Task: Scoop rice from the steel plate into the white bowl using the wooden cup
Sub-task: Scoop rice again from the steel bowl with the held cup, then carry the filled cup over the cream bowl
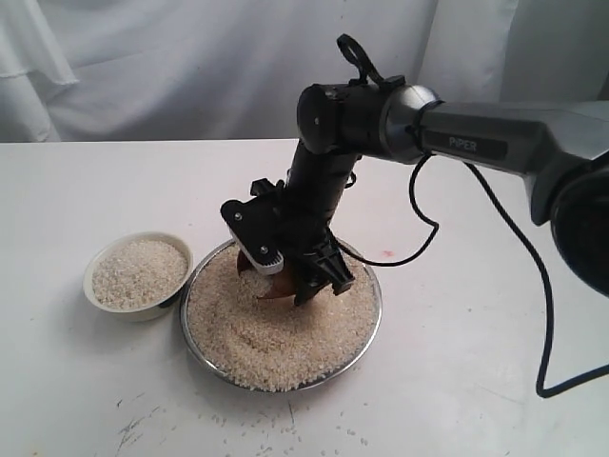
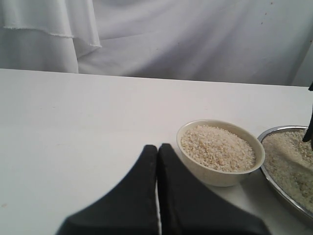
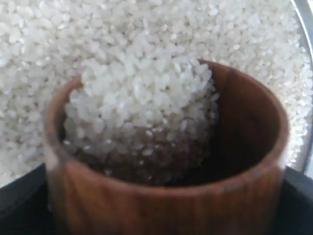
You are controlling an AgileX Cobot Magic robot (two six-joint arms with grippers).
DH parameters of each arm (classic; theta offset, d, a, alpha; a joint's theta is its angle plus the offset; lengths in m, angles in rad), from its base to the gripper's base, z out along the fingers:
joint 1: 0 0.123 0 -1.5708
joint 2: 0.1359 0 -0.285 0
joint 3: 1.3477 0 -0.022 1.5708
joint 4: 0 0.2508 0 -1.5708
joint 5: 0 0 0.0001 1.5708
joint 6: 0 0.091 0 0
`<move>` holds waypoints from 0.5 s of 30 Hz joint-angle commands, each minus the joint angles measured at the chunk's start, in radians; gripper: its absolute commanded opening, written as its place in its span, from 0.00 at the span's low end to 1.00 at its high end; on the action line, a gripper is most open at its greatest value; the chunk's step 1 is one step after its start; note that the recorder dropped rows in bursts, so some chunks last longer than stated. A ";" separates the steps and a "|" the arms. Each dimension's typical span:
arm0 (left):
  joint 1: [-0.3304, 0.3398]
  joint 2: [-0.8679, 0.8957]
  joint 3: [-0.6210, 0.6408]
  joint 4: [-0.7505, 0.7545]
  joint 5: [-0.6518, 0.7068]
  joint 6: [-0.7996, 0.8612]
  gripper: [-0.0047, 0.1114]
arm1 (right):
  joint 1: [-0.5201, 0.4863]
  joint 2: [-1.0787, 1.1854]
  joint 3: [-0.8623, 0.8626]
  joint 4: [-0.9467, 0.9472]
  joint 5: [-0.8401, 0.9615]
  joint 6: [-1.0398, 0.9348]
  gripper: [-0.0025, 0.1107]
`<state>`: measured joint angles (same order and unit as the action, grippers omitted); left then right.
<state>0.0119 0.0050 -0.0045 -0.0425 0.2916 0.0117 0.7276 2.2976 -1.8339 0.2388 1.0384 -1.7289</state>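
The steel plate (image 1: 373,286) sits mid-table, heaped with rice (image 1: 276,338). My right gripper (image 1: 285,271) is down in the heap, shut on the wooden cup (image 1: 269,286), which is tipped into the grains. Up close, the wooden cup (image 3: 161,200) fills the right wrist view, with rice (image 3: 142,107) spilling into its mouth. The white bowl (image 1: 138,307) stands just left of the plate and holds rice. My left gripper (image 2: 157,149) is shut and empty, well above the table beside the white bowl (image 2: 220,171); the steel plate (image 2: 274,183) shows at that view's edge.
Loose grains (image 1: 285,433) lie scattered on the white table in front of the plate. A black cable (image 1: 533,314) trails from the right arm across the table on the right. White cloth hangs behind the table.
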 commanded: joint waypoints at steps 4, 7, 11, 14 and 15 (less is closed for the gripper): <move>-0.002 -0.005 0.005 -0.001 -0.006 -0.003 0.04 | -0.019 -0.047 -0.010 0.015 -0.028 0.002 0.02; -0.002 -0.005 0.005 -0.001 -0.006 -0.003 0.04 | -0.019 -0.047 -0.010 0.012 -0.039 0.002 0.02; -0.002 -0.005 0.005 -0.001 -0.006 -0.003 0.04 | -0.014 -0.047 -0.010 0.012 -0.040 0.002 0.02; -0.002 -0.005 0.005 -0.001 -0.006 -0.003 0.04 | -0.012 -0.047 -0.026 0.019 -0.043 0.003 0.02; -0.002 -0.005 0.005 -0.001 -0.006 -0.003 0.04 | -0.010 -0.047 -0.037 0.029 -0.043 0.005 0.02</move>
<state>0.0119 0.0050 -0.0045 -0.0425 0.2916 0.0117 0.7158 2.2653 -1.8423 0.2407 1.0059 -1.7289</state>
